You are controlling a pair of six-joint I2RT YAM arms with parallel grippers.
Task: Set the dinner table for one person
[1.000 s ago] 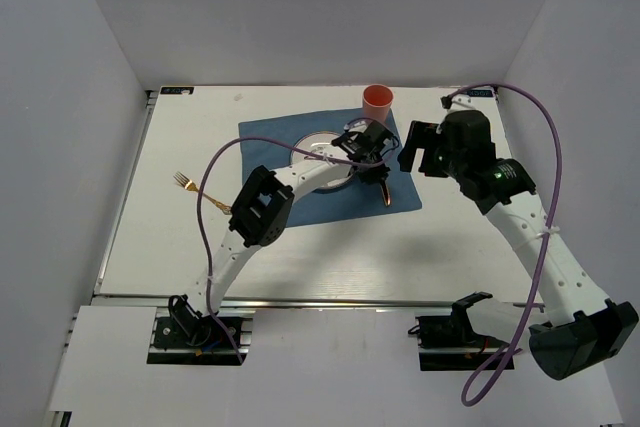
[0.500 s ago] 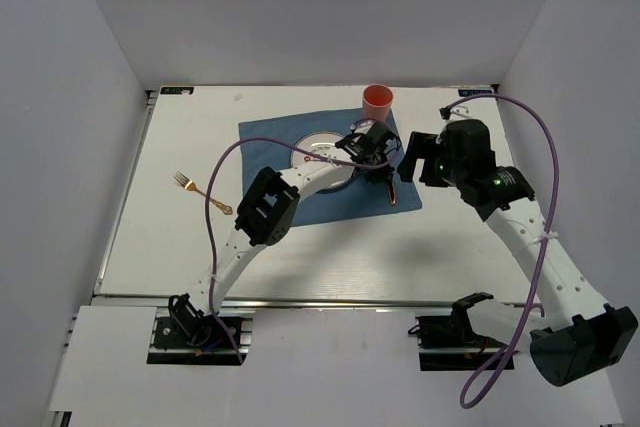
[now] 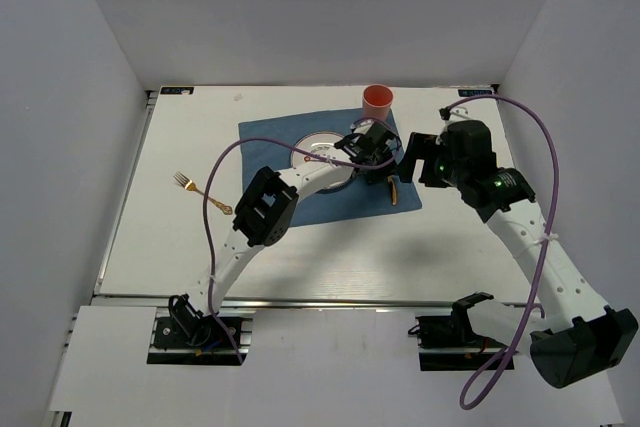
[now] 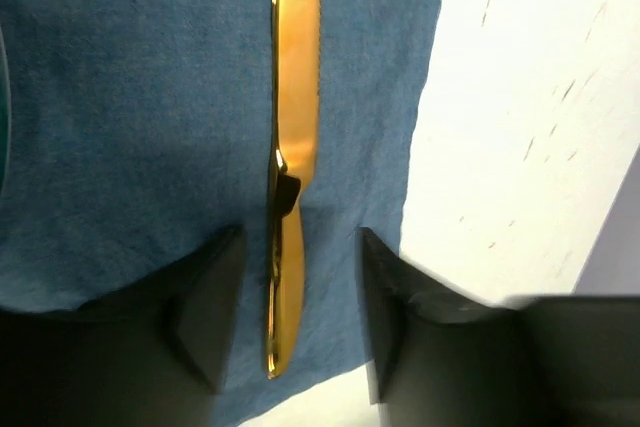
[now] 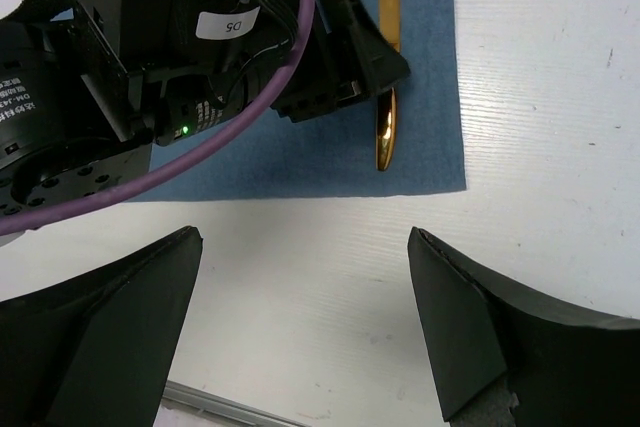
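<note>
Underneath everything spreads the white table [image 3: 150, 247]; on its far middle lies a blue cloth [image 3: 265, 137], a gold knife [image 4: 297, 97] along the cloth's right edge. Left gripper [image 4: 300, 237] straddles the knife's handle, jaws apart, gaps either side. Right gripper [image 5: 303, 247] hovers beside, jaws wide.

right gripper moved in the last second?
Yes, slightly: the right gripper has shifted toward the near edge of the dinner table, away from the orange cup.
</note>
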